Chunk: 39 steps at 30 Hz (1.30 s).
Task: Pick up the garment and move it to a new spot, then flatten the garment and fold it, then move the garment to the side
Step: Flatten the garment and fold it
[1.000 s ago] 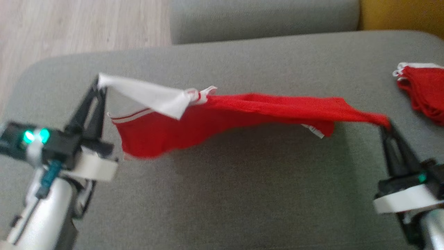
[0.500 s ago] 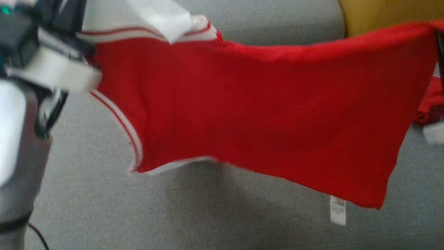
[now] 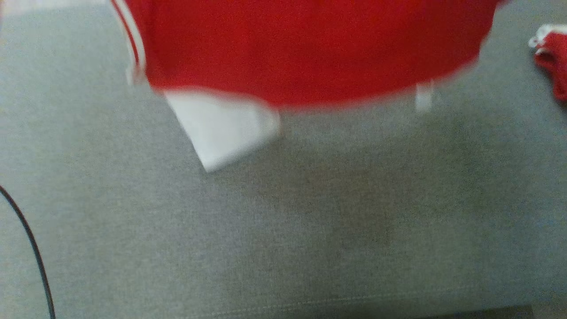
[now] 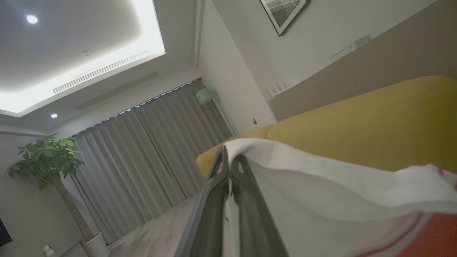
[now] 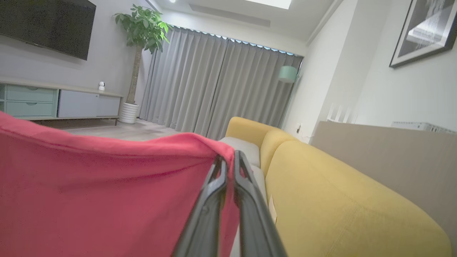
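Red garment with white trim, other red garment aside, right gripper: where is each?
Red garment with white trim [image 3: 310, 48]: head view, middle of red panel.
Other red garment [image 3: 553, 57]: head view, its red body.
Right gripper [image 5: 229, 159]: right wrist view, between fingertips pinching the cloth.

The head camera looks steeply down from close above onto the grey seat cushion [image 3: 283, 230], with the red garment [image 3: 310, 44] blurred across its top edge. The left wrist camera tips up along the left gripper [image 4: 230, 157] towards the ceiling [image 4: 71, 46]. The right wrist camera runs nearly level along the right gripper [image 5: 228, 159], and both wrist views share the grey curtains [image 4: 150, 150], potted plant [image 4: 50, 157] and yellow sofa back [image 4: 357, 121].
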### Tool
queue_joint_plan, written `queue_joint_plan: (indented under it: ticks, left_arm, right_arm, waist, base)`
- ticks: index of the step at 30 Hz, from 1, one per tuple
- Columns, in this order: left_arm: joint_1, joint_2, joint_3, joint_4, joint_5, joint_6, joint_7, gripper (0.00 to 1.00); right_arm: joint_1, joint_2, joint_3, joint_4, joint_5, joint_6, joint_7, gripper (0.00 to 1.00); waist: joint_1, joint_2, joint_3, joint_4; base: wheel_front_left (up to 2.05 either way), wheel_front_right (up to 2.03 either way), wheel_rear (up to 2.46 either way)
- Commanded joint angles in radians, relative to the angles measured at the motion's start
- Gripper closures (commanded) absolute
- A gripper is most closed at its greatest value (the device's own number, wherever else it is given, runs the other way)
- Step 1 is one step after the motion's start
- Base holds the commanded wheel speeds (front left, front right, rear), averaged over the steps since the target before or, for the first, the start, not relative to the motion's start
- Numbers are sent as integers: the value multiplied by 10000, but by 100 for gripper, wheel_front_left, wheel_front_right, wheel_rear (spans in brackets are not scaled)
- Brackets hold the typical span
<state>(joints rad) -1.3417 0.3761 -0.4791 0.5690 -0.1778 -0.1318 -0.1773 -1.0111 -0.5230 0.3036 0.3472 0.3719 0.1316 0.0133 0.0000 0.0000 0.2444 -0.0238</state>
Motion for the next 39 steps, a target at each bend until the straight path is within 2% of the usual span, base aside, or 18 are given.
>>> queue_joint_plan:
  ticks: [1, 4, 8, 14, 20, 25, 32, 39]
  left_arm:
    - [-1093, 266, 277, 24, 192, 79, -239, 100]
    - [-2178, 94, 211, 607, 565, 296, -643, 100]
    - [-3065, -32, 193, 833, 938, 650, -828, 100]
    - [-2353, -73, 647, -145, 584, 756, -841, 100]
    - [-203, 65, 1065, -879, 226, 635, -843, 100]
    - [2316, 341, 1296, -2117, 210, 518, -844, 100]
    - [6717, 887, 2145, -3835, -229, 691, -844, 100]
    - [10359, 840, 2305, -4836, -598, 544, -844, 100]
  right_arm:
    - [-652, -7, 99, 112, -127, -9, -303, 100]
    - [-1813, 94, 376, 1066, -214, -9, -807, 100]
    - [-2955, -88, 1082, 2005, -340, -9, -1303, 100]
    - [-3667, -165, 1951, 3202, -291, -9, -1940, 100]
    - [-3194, 32, 2455, 4322, 180, -9, -2529, 100]
    - [-1862, 94, 2574, 4567, 786, -9, -2732, 100]
    - [1190, -56, 2014, 3075, 1253, -9, -2748, 100]
    - [3942, -253, 1438, 1902, 1245, -9, -2749, 100]
  waist:
    - [0, 0, 1100, -137]
    - [0, 0, 1614, -119]
    - [0, 0, 2160, 49]
    - [0, 0, 3009, 414]
    - [0, 0, 3191, 611]
    - [0, 0, 2515, 658]
    - [0, 0, 1073, 565]
    - [0, 0, 35, 719]
  base:
    - [0, 0, 0]
    - [0, 0, 0]
    - [0, 0, 0]
    - [0, 0, 0]
    - [0, 0, 0]
    - [0, 0, 0]
    - [0, 0, 0]
    - [0, 0, 0]
